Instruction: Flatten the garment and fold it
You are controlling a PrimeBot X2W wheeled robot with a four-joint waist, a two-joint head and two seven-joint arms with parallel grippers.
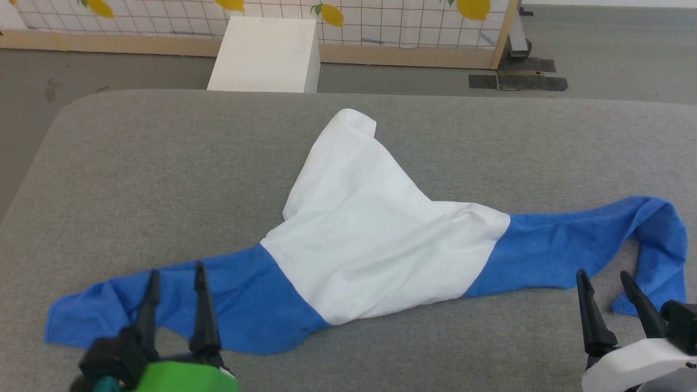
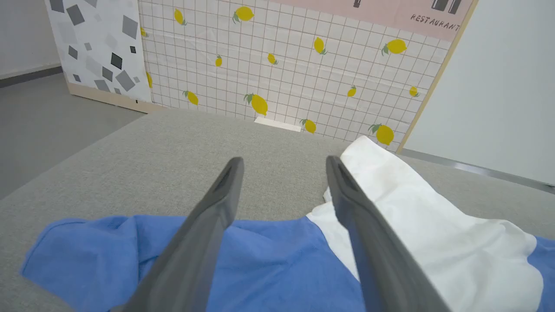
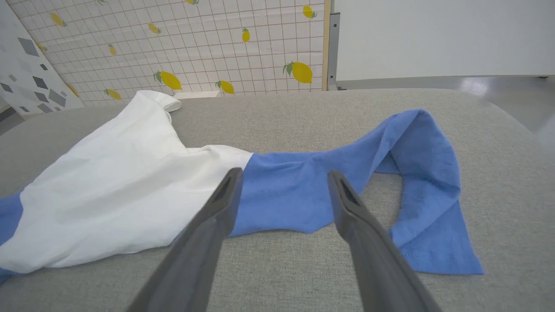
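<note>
While both stand wide with nothing between the fingers, the left gripper (image 1: 177, 272) is over the left blue sleeve and the right gripper (image 1: 603, 277) is at the near edge of the right sleeve, beside its doubled-back cuff. The garment (image 1: 370, 245) lies across the near middle of the grey surface (image 1: 163, 163), its white body bunched to a point on the far side. Beyond the far edge stand a white box (image 1: 267, 54) and a lemon-print panel (image 1: 381, 22).
</note>
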